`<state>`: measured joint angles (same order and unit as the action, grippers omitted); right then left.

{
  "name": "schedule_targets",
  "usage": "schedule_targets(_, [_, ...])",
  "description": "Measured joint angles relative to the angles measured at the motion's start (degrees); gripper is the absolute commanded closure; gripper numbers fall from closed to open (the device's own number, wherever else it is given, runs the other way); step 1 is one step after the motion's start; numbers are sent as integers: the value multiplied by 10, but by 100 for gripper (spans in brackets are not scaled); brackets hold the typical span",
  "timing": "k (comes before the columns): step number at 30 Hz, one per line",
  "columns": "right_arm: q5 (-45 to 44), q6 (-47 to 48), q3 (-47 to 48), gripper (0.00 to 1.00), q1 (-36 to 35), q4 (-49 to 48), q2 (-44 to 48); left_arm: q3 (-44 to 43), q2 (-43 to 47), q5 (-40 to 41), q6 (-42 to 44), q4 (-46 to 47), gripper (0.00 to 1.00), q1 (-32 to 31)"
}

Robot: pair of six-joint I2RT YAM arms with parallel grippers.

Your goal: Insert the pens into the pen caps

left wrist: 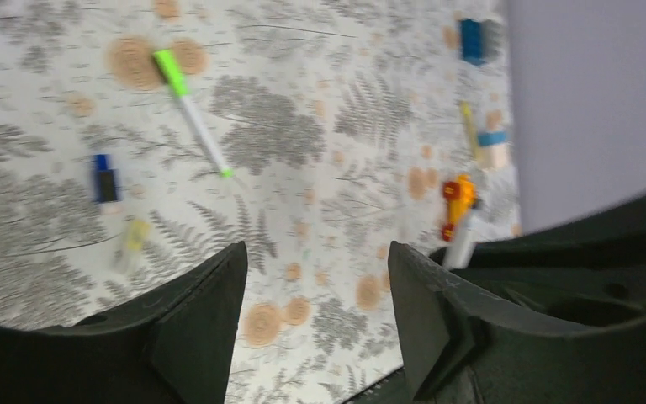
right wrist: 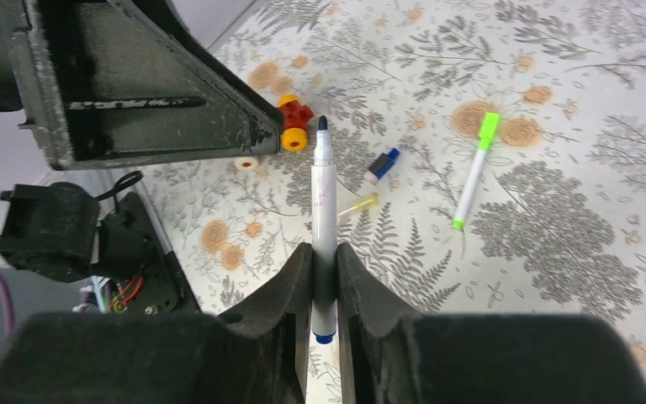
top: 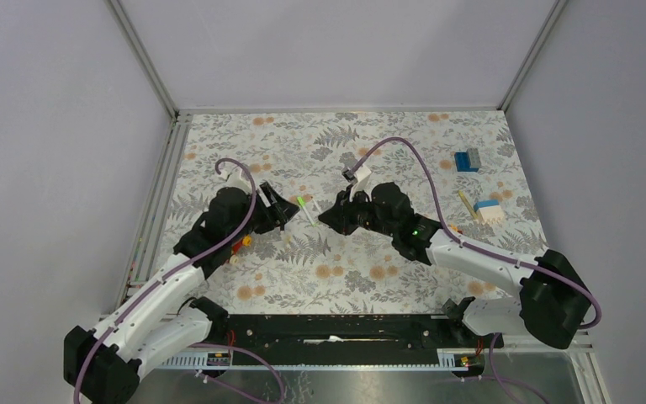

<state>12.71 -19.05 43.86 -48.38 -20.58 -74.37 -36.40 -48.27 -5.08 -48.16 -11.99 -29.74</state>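
My right gripper (right wrist: 324, 252) (top: 330, 219) is shut on a white pen (right wrist: 323, 194) with a dark blue tip. The tip points at my left gripper (right wrist: 135, 84), close to its finger end. My left gripper (left wrist: 317, 252) (top: 284, 212) is open and empty, hovering over the mat. A dark blue cap (right wrist: 383, 164) (left wrist: 103, 178) lies loose on the mat. Beside it lies a short yellowish piece (right wrist: 357, 203) (left wrist: 135, 236). A white pen wearing a bright green cap (right wrist: 473, 172) (left wrist: 189, 109) (top: 303, 204) lies between the two grippers.
A red-and-yellow toy piece (right wrist: 294, 122) (top: 240, 244) and a small white ring (right wrist: 246, 162) lie by the left arm. At the right of the mat are a blue brick (top: 468, 160), a white-and-blue brick (top: 489, 210) and a thin yellow stick (top: 468, 204). Walls enclose three sides.
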Motion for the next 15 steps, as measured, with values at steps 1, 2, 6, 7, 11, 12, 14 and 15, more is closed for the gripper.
schedule_targets(1, [-9,1,0,100,0,6,2,-7,-8,16,3,-16,38,0])
schedule_targets(2, [-18,2,-1,100,0,11,5,-13,-17,31,6,-29,39,0])
schedule_targets(6, [-47,6,-3,100,0,24,8,-36,-82,82,19,-75,41,1])
schedule_targets(7, [-52,7,-4,100,0,26,8,-38,-97,90,21,-82,41,1])
schedule_targets(11, [-66,10,-6,100,0,40,8,-43,-160,113,31,-108,41,2])
schedule_targets(12, [-70,11,-7,100,0,43,8,-46,-177,117,33,-115,41,3])
schedule_targets(14, [-75,12,-8,100,0,49,8,-53,-205,121,38,-122,42,4])
schedule_targets(15, [-76,13,-10,100,0,50,9,-58,-219,123,41,-124,42,4])
